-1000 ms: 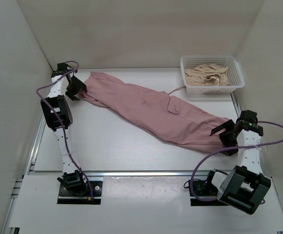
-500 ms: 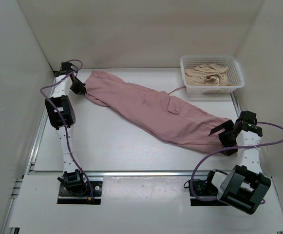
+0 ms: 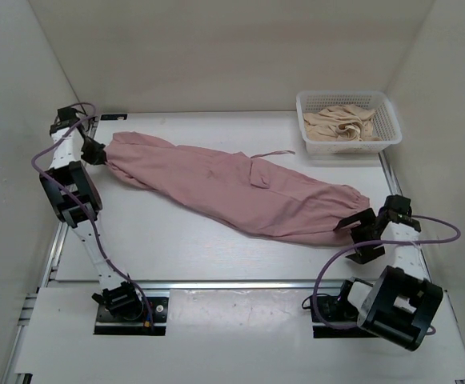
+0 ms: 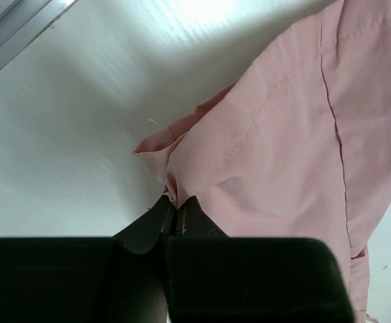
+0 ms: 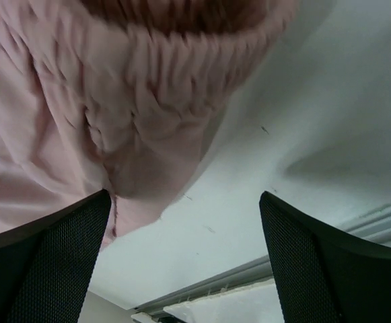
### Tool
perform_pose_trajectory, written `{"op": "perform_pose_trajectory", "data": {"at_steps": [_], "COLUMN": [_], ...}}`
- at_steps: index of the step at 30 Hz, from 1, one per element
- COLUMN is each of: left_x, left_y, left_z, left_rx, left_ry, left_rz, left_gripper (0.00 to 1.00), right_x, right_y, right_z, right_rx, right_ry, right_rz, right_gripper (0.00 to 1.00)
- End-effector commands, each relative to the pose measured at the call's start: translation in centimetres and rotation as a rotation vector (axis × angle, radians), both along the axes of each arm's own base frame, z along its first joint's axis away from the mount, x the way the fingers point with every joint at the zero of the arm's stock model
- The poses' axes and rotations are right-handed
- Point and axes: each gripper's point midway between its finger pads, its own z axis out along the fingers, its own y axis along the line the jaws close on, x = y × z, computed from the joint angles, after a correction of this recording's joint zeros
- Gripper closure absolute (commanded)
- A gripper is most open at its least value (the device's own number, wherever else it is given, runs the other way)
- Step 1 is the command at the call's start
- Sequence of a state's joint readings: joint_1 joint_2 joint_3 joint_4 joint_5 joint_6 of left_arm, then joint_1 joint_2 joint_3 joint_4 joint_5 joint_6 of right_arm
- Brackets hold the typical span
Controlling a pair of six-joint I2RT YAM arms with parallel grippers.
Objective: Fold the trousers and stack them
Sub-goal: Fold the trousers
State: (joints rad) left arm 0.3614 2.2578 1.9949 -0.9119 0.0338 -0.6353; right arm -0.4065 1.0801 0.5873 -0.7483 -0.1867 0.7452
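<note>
The dusty-pink trousers (image 3: 232, 188) lie stretched in a long band from the far left of the table to the near right. My left gripper (image 3: 96, 152) is shut on their left end. In the left wrist view the black jaws (image 4: 176, 205) pinch a small fold of the stitched hem (image 4: 182, 145), with the rest of the trousers (image 4: 282, 134) spreading to the right. My right gripper (image 3: 360, 238) stands open at the gathered elastic end (image 3: 346, 200). In the right wrist view that gathered end (image 5: 182, 67) lies ahead of my right gripper (image 5: 185, 202), with part of it and some bare table between the fingers.
A white mesh basket (image 3: 344, 94) holding a crumpled beige cloth (image 3: 340, 124) stands at the far right corner. A thin drawstring (image 3: 272, 154) trails from the trousers' far edge. The left wall is close to the left arm. A metal rail (image 3: 240, 282) runs along the table's near edge.
My left gripper shut on the trousers' left end and pulled it left toward the wall, dragging the garment straighter and leftward. My right gripper dropped slightly nearer and stayed open.
</note>
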Motion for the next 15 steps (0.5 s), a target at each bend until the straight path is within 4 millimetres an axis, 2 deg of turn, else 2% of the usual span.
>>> {"op": "perform_pose_trajectory", "data": {"at_steps": [1, 3, 5, 9, 12, 13, 14, 15], "left_x": [-0.3, -0.5, -0.5, -0.7, -0.7, -0.6, -0.3, 0.0], "left_y": [-1.0, -0.5, -0.5, -0.6, -0.6, -0.7, -0.3, -0.2], "left_z": [2.7, 3.1, 3.6, 3.8, 3.9, 3.9, 4.6, 4.5], "left_rx": [0.027, 0.035, 0.038, 0.039, 0.039, 0.031, 0.032, 0.032], "left_ry": [-0.036, -0.043, -0.053, -0.055, -0.055, -0.058, -0.080, -0.082], "left_rz": [-0.032, -0.031, -0.031, -0.031, -0.031, -0.035, -0.030, -0.030], "left_gripper": [0.90, 0.90, 0.90, 0.90, 0.90, 0.90, 0.90, 0.90], "right_x": [4.3, 6.3, 7.3, 7.7, 8.5, 9.3, 9.6, 10.3], "right_y": [-1.6, -1.9, -2.3, -2.6, -2.9, -3.3, -3.6, -3.8], "right_z": [1.6, 2.3, 2.2, -0.5, -0.4, 0.5, 0.9, 1.6], "right_rx": [-0.035, -0.022, -0.014, 0.015, 0.015, 0.004, -0.003, -0.011], "right_ry": [-0.126, -0.168, -0.169, -0.083, -0.090, -0.116, -0.119, -0.140], "right_rz": [-0.002, 0.009, -0.013, -0.027, -0.036, -0.035, -0.047, -0.047], "right_gripper": [0.05, 0.05, 0.04, 0.12, 0.47, 0.74, 0.85, 0.93]}}
